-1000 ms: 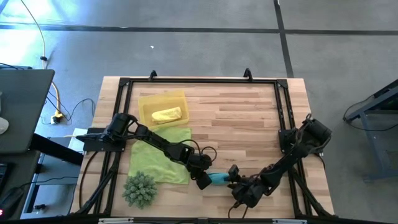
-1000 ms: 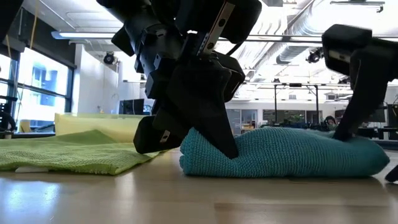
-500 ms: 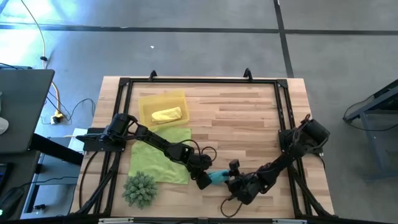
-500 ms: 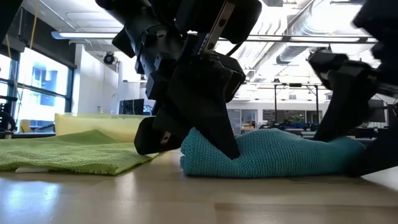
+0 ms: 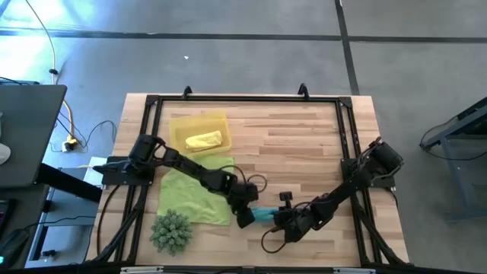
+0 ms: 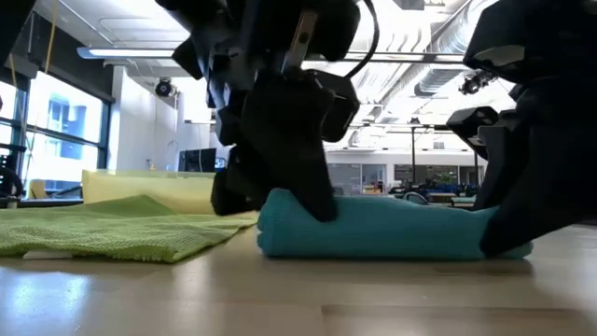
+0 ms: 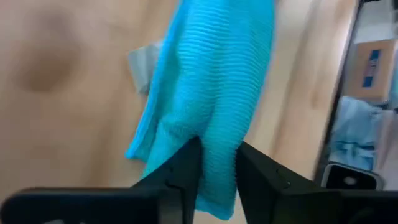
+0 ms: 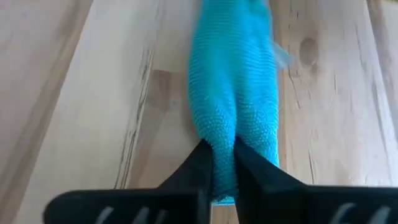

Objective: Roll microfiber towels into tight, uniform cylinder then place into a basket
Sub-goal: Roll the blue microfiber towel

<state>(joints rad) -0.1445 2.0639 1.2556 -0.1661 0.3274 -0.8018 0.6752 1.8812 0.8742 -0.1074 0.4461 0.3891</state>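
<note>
Three towels: a rolled teal towel (image 6: 382, 234) pinched at one end by the right gripper (image 8: 222, 158) and at the other by the left gripper (image 7: 216, 168), its ends half hidden; a lime towel (image 5: 195, 190) beyond the left gripper; a yellow towel (image 5: 203, 141) in the single basket (image 5: 179, 124).

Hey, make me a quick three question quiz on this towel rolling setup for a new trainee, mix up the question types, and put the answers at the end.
1. True or false: the basket already holds a rolled yellow towel.
2. Which towel do both end effectors grip? A) green B) teal C) yellow
3. Fill in: the green towel lies flat between the basket and the spiky ____.

Key
1. True.
2. B: the left end effector and the right end effector each pinch one end of the teal towel.
3. Plant.
</note>
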